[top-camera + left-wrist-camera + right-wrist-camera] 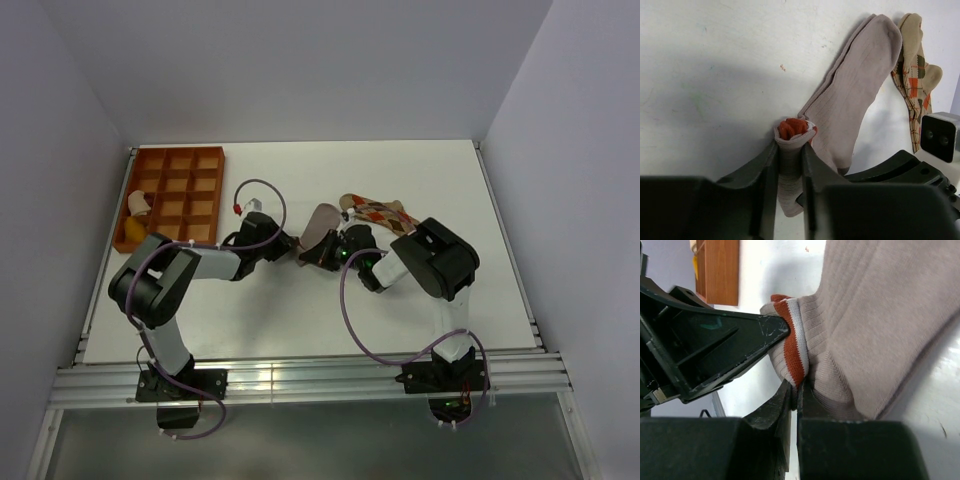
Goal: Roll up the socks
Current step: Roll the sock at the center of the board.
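The grey-brown ribbed fabric sock with a red-and-white striped cuff (pixel 322 222) lay near the middle of the flat white table (pixel 300 180), between the two arms. Its foot section lay flat on the surface. Its cuff end was bunched and raised.

The left gripper (pixel 790 150) had its jaws set narrow. One finger stood on each side of the bunched cuff, and both touched the fabric. The red inside of the cuff showed above the fingertips.

The right gripper (pixel 796 390) had its jaws almost fully together. They pinched a thin fold of the same sock just below the striped band. The two grippers met nearly tip to tip at the cuff.

The tan fabric sock with red, brown and white argyle diamonds (pixel 378 212) lay flat on the table just beside the grey-brown sock, on its far right side. Whether the two overlapped could not be determined.

An orange-brown compartmented tray (pixel 180 150) sat at the far left corner of the table, well apart from both socks. Its near-left compartments held one white item (pixel 138 205) and one yellow item (pixel 131 233).
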{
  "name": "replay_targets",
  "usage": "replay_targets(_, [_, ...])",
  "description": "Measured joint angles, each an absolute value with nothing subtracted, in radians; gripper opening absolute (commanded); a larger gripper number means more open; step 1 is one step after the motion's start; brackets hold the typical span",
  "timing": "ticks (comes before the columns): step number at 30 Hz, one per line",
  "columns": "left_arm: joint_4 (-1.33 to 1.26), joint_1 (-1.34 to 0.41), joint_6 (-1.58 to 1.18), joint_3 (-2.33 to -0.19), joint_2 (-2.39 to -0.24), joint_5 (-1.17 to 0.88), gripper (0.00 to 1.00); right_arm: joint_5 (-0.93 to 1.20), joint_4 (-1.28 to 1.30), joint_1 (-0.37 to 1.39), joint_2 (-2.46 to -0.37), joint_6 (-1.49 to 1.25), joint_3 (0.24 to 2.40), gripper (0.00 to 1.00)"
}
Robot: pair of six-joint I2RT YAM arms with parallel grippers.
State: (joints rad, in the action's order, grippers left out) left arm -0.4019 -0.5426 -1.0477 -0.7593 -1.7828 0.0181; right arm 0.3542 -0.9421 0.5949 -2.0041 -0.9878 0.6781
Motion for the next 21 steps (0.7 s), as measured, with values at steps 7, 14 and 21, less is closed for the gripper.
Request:
replay_targets(7, [-0.399, -0.54, -1.032, -0.768, -1.783, 0.025, 0.01, 0.337, -0.813, 0.598, -1.96, -0.857, 0.724, 0.33])
replay_targets(14, [-0.282, -0.543, -1.008, -0.85, -1.794, 0.077, 0.0, 0.201, -0.601, 0.616, -1.811, -0.649, 0.733, 0.44])
replay_targets(21, [-0.113, -0.542, -1.012, -0.943, -1.8, 0.22, 0.0, 0.091, -0.484, 0.619, -1.719, -0.489, 0.743, 0.44])
